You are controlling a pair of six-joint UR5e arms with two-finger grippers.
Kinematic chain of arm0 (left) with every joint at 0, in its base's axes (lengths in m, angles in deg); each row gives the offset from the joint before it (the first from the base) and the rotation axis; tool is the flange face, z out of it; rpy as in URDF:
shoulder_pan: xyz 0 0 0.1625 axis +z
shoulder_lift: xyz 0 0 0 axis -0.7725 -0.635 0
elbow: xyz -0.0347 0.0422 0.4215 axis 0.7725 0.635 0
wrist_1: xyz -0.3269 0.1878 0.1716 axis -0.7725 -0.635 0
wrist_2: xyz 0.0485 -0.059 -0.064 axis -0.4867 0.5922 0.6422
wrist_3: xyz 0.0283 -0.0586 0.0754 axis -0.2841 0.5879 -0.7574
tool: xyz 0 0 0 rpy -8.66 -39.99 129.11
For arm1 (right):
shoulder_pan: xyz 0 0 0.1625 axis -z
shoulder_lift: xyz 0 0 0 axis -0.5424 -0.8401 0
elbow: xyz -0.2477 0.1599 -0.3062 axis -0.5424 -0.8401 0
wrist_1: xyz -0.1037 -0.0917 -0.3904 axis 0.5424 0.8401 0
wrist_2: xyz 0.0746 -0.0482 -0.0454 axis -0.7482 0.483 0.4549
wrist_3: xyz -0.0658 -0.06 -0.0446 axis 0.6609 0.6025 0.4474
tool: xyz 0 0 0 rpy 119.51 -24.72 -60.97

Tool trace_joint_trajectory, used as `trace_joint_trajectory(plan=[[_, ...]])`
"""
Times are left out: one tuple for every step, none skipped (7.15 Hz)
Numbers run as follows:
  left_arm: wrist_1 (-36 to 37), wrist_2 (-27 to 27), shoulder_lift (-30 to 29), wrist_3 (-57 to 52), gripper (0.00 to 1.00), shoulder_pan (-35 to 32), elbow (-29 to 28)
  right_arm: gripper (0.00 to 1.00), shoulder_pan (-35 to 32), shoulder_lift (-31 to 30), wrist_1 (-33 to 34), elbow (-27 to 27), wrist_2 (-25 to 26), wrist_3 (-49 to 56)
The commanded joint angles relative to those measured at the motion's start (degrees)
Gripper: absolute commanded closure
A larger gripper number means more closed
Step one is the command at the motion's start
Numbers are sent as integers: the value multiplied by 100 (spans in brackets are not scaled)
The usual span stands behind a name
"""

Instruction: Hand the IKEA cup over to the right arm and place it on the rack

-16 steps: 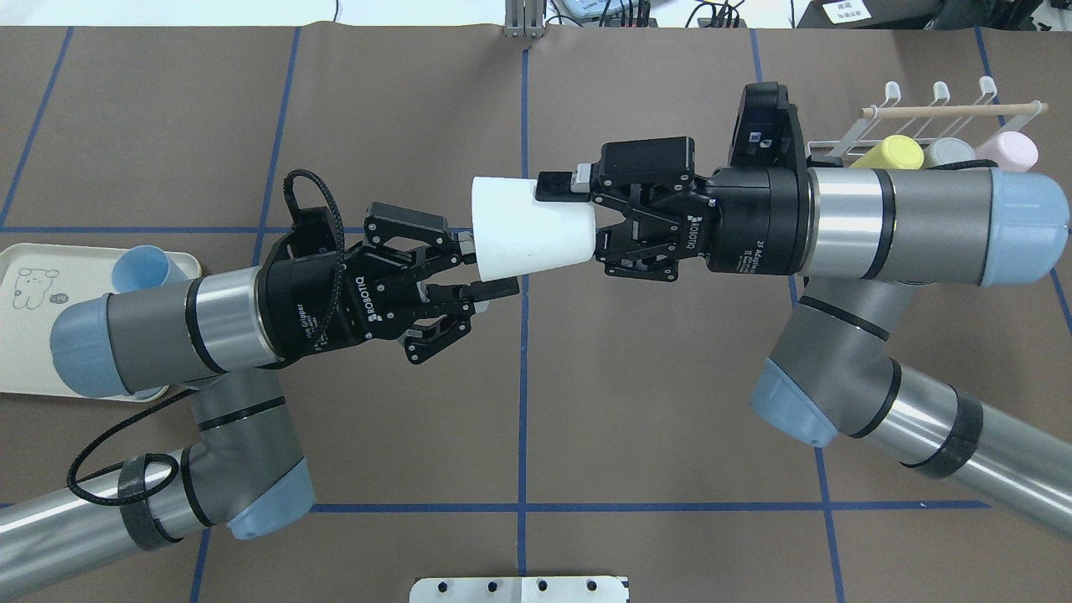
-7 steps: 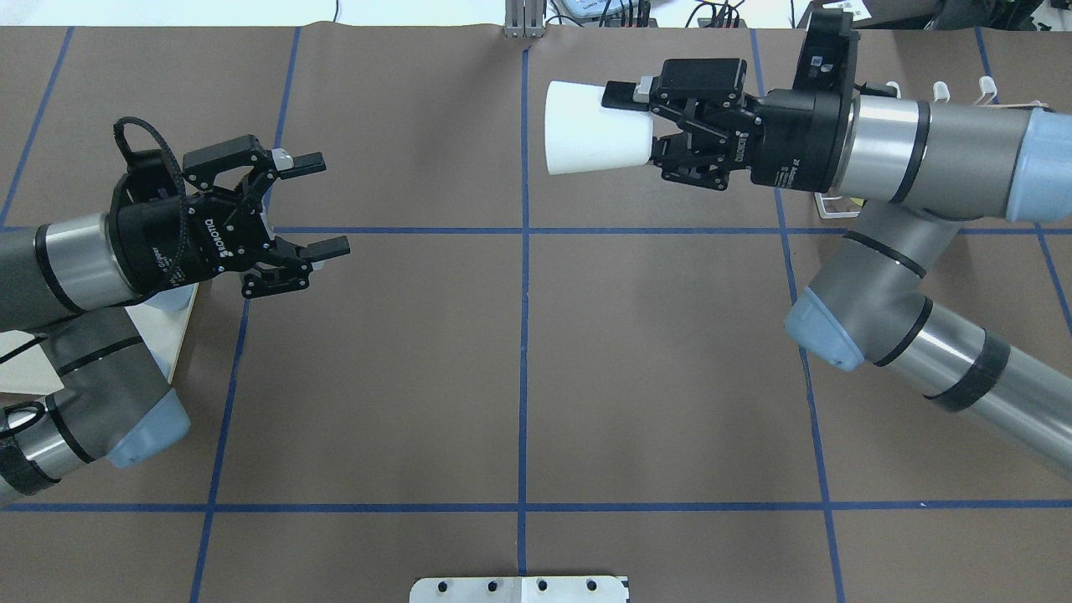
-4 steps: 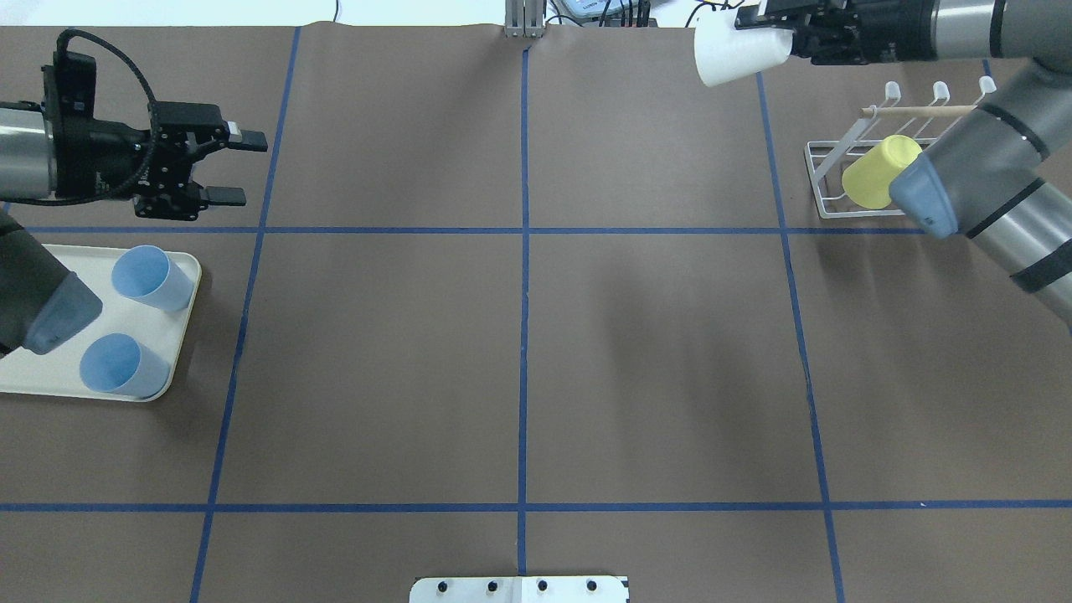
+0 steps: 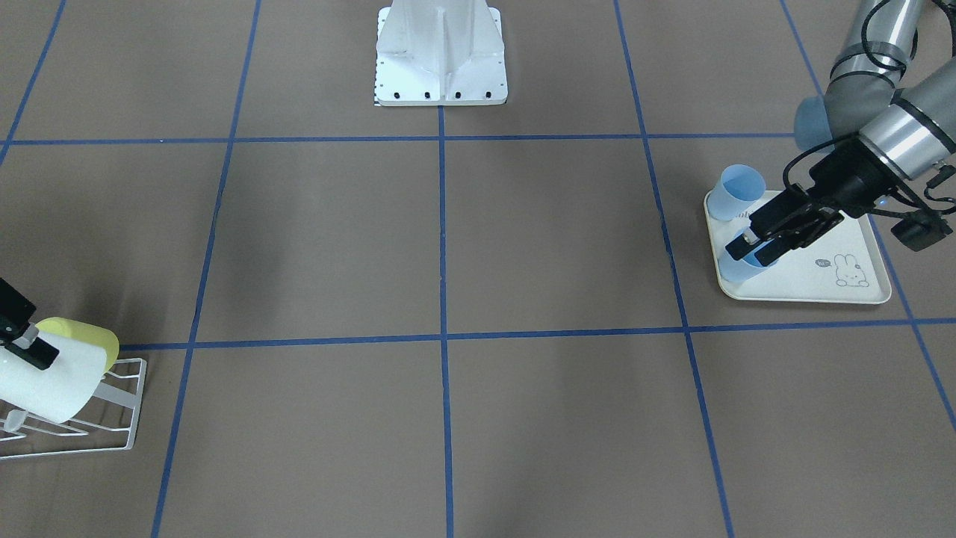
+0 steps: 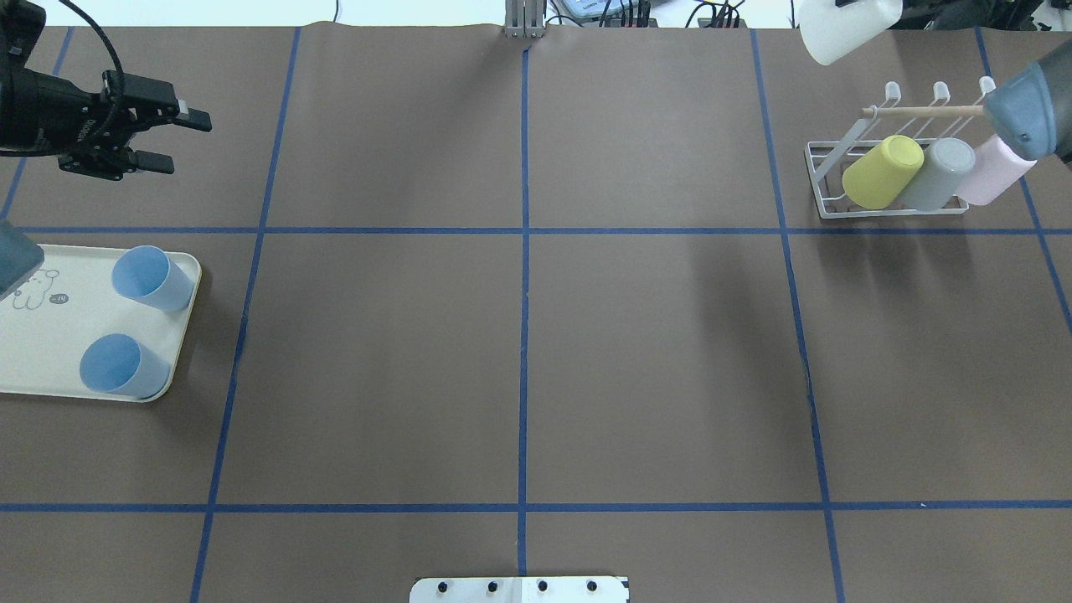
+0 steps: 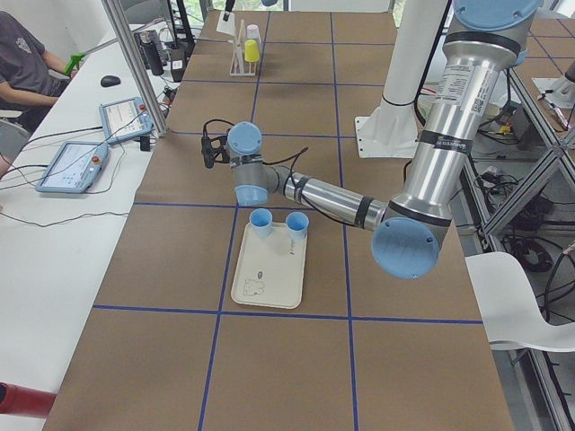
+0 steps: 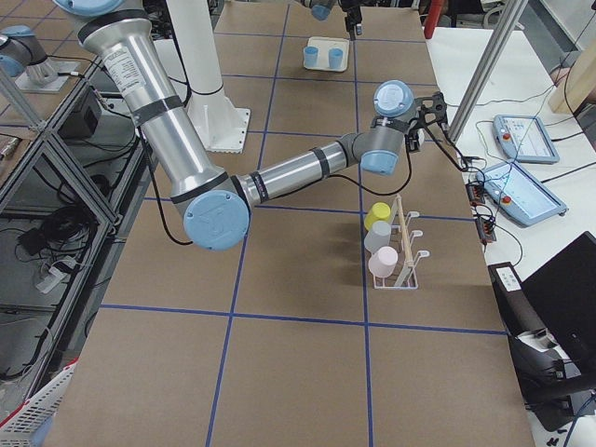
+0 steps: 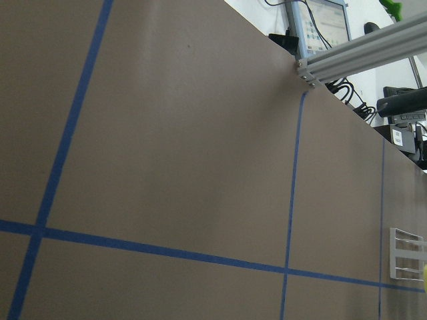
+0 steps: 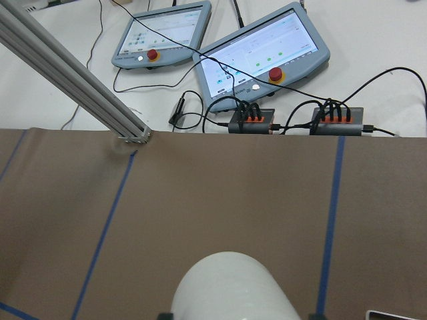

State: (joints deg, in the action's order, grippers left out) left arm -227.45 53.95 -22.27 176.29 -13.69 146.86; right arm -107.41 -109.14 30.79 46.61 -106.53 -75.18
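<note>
My right tool [image 4: 33, 366] is clamped on the white IKEA cup [image 5: 846, 29]. It holds the cup on its side in the air by the table's far right corner, near the white wire rack [image 5: 825, 180] but not on it. The rack carries a yellow cup [image 5: 879, 172], a grey cup [image 5: 938, 174] and a pink cup [image 5: 992, 176]. My left tool [image 5: 180, 141] hangs empty, fingers apart, near the far left corner, beyond the cream tray [image 5: 33, 360] with two blue cups [image 5: 146, 276].

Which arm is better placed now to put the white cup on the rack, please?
Right. The right pincer is shut on the white cup, close to the rack. The left pincer is open and empty, far off on the opposite side, by the tray.
</note>
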Motion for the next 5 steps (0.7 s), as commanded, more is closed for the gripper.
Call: trace_joint_trajectory(plan=[[380,-27,11,-504,0,-42,-2,70,-146,21,1584,-68,2,1806],[380,-27,11,-505,0,-50,-2,70,-129,135,2217,-95,54,2353],[380,-27,11,-505,0,-51,-2,70,-129,475,2546,-382,107,2402],[380,-36,11,-505,0,-42,6,70,-120,574,2531,-707,203,2420],[380,-36,11,-505,0,-50,15,70,-103,575,2514,-815,344,2603]])
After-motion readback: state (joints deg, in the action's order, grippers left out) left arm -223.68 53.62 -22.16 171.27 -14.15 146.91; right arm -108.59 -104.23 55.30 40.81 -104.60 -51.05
